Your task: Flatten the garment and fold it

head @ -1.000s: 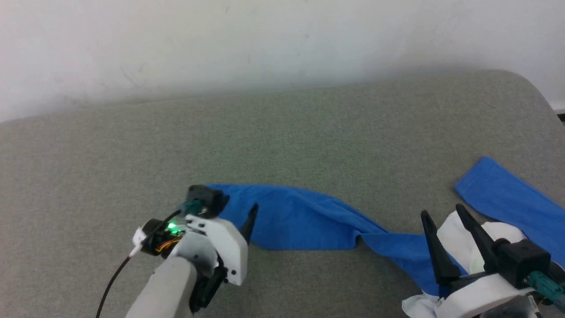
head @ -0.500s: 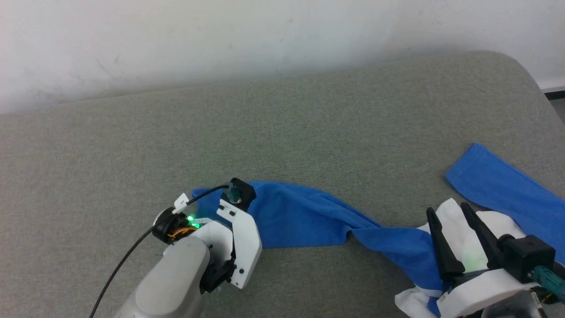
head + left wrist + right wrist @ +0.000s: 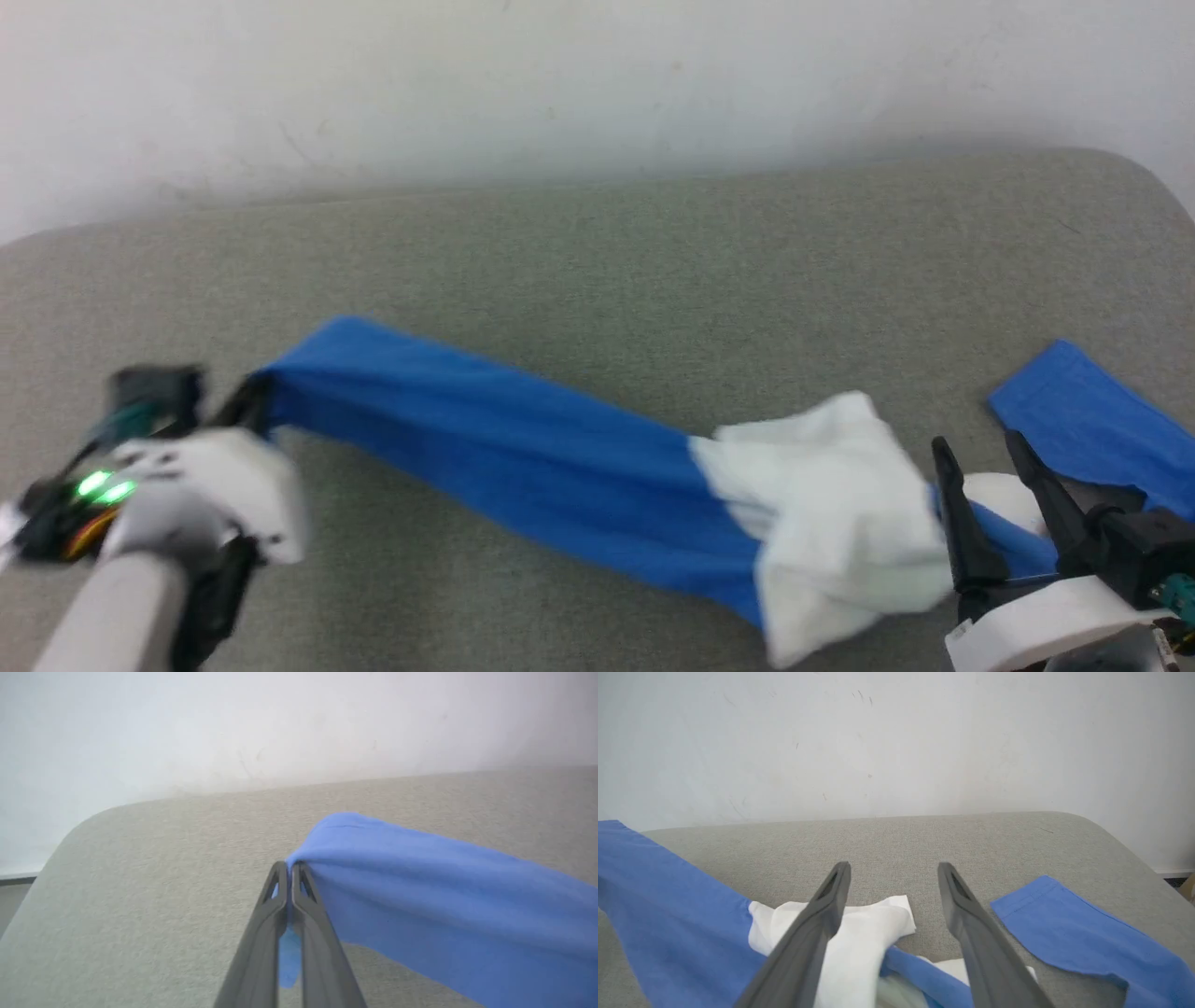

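Left tool pinches the garment; right tool gapes.

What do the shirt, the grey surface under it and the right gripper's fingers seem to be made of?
Garment: thin soft knit, perhaps cotton jersey, matte; it drapes and creases softly.
Surface: grey-green woven or felt-like cloth covering, matte, finely speckled.
Fingers of the right gripper: dark hard plastic, probably; smooth with a dull sheen.

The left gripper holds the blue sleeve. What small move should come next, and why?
Probably draw the left gripper out to its left: it is shut on the sleeve end, yet the white body lies bunched beside the open right gripper.
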Available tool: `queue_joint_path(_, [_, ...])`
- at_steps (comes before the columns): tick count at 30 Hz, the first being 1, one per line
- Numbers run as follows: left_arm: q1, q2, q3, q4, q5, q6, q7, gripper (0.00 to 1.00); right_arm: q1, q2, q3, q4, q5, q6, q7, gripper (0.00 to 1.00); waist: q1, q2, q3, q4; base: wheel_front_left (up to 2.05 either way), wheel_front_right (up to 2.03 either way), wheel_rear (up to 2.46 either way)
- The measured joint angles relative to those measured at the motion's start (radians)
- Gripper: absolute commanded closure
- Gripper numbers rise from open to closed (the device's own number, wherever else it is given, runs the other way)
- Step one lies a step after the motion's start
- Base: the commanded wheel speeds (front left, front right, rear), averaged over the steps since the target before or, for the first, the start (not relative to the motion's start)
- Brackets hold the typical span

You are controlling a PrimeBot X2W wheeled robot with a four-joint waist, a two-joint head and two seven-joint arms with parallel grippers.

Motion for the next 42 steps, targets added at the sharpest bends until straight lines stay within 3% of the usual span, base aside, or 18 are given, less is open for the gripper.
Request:
queue_joint_path(2, [0.106, 0.032, 0.092, -0.080, -0.021, 0.082, 0.000, 1.00, 0.003, 0.001, -0.004, -0.005, 0.002, 0.000, 0.000, 0.00, -0.0001, 0.0000, -0.001, 0.015, 0.00, 0.00, 0.00])
queue_joint_path(6, [0.310, 0.067, 0.260, -0.149, -0.072, 0.197, 0.006, 1.00, 0.005, 0.002, -0.007, -0.013, 0.002, 0.000, 0.002, 0.00, -0.0001, 0.0000, 0.003, 0.042, 0.00, 0.00, 0.00])
queue_joint_path(10, [0.446, 0.047, 0.351, -0.127, -0.128, 0.241, -0.006, 1.00, 0.004, 0.003, -0.005, -0.014, 0.002, 0.000, 0.003, 0.00, -0.0001, 0.0000, 0.009, 0.061, 0.00, 0.00, 0.00])
queue_joint_path(13, [0.481, 0.021, 0.370, -0.065, -0.160, 0.237, -0.024, 1.00, 0.003, 0.003, -0.002, -0.014, 0.002, 0.000, 0.005, 0.00, -0.0001, 0.0000, 0.007, 0.065, 0.00, 0.00, 0.00])
queue_joint_path(14, [0.484, 0.010, 0.369, -0.045, -0.171, 0.227, -0.033, 0.79, 0.003, 0.004, 0.000, -0.013, 0.002, 0.000, 0.005, 0.00, -0.0001, 0.0000, 0.005, 0.065, 0.00, 0.00, 0.00])
queue_joint_path(15, [0.483, -0.004, 0.369, -0.030, -0.183, 0.217, -0.050, 0.00, 0.003, 0.004, 0.001, -0.013, 0.002, 0.000, 0.009, 0.00, -0.0001, 0.0000, 0.002, 0.063, 0.00, 0.00, 0.00])
queue_joint_path(19, [0.469, -0.044, 0.359, -0.020, -0.190, 0.172, -0.158, 0.00, 0.005, 0.004, 0.003, -0.014, 0.002, 0.000, 0.019, 0.00, -0.0001, 0.0000, -0.017, 0.060, 0.00, 0.00, 0.00])
queue_joint_path(24, [0.391, -0.104, 0.339, -0.100, -0.163, 0.086, -0.426, 0.00, 0.025, 0.004, 0.012, -0.018, 0.001, 0.000, 0.036, 0.00, -0.0001, 0.0000, -0.048, 0.058, 0.00, 0.00, 0.00])
queue_joint_path(28, [0.379, -0.139, 0.258, -0.132, -0.101, 0.063, -0.495, 0.00, 0.031, 0.004, 0.021, -0.022, 0.001, 0.000, 0.044, 0.00, -0.0002, 0.0000, -0.072, 0.058, 0.00, 0.00, 0.00])
queue_joint_path(34, [0.373, -0.171, 0.101, -0.170, -0.056, 0.033, -0.419, 0.00, 0.043, 0.004, 0.031, -0.027, 0.001, 0.000, 0.056, 0.00, -0.0002, 0.0000, -0.097, 0.053, 0.00, 0.00, 0.00])
queue_joint_path(42, [0.275, -0.217, -0.121, -0.137, -0.101, -0.081, -0.134, 0.00, 0.048, 0.004, 0.038, -0.030, 0.001, 0.000, 0.064, 0.00, -0.0001, 0.0000, -0.093, 0.045, 0.00, 0.00, 0.00])
